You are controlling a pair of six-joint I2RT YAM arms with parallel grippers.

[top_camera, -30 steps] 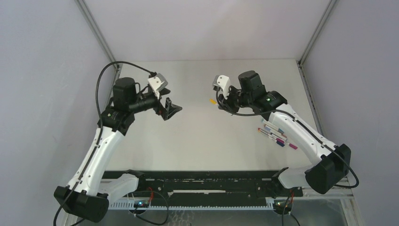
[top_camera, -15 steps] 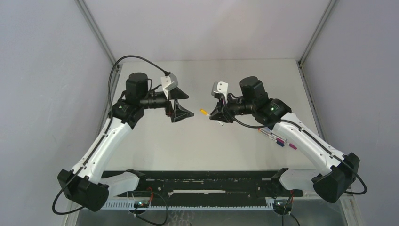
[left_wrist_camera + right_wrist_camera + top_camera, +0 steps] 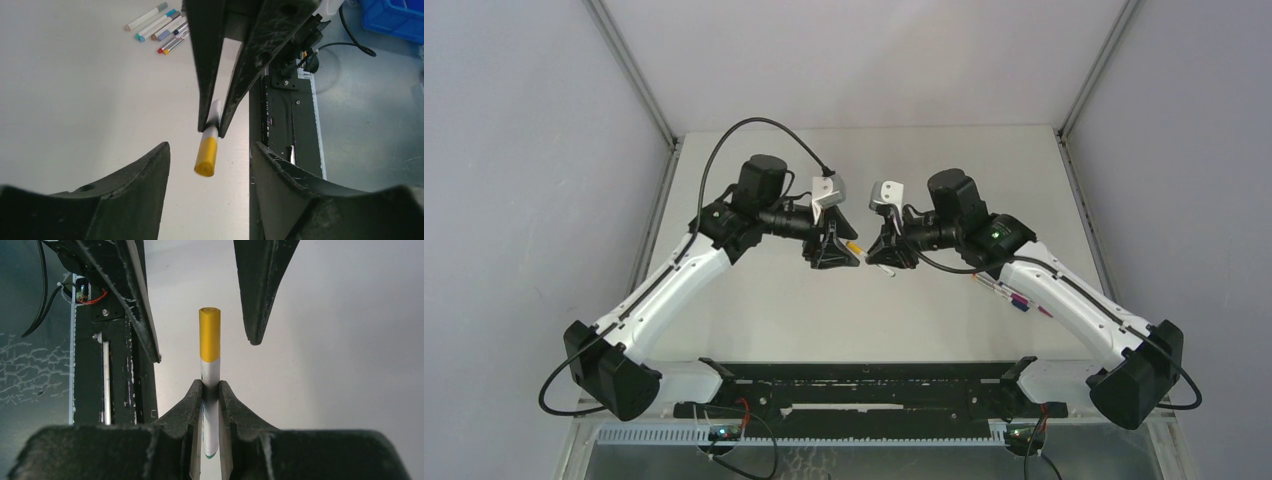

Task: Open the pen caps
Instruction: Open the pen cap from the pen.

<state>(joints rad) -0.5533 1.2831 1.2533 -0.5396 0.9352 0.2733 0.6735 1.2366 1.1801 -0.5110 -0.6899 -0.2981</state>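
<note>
My right gripper (image 3: 210, 385) is shut on the white barrel of a pen (image 3: 210, 405). Its yellow pen cap (image 3: 209, 335) points away from the jaws, still seated on the barrel. My left gripper (image 3: 210, 146) faces it head-on and is open, its two fingers flanking the yellow cap (image 3: 206, 156) without touching it. From above, the two grippers meet tip to tip over the table's middle, left gripper (image 3: 842, 250) against right gripper (image 3: 876, 250). Several other pens (image 3: 1014, 295) lie in a loose bunch on the table under the right forearm; the left wrist view shows these pens (image 3: 160, 27) too.
A black rail (image 3: 854, 385) runs along the table's near edge between the arm bases. Grey enclosure walls stand on three sides. A blue bin (image 3: 395, 17) sits off the table beyond the rail.
The left arm has swung right until its jaws bracket the yellow cap, and they have narrowed. The right gripper shifted slightly left, turning the pen toward the left gripper.
</note>
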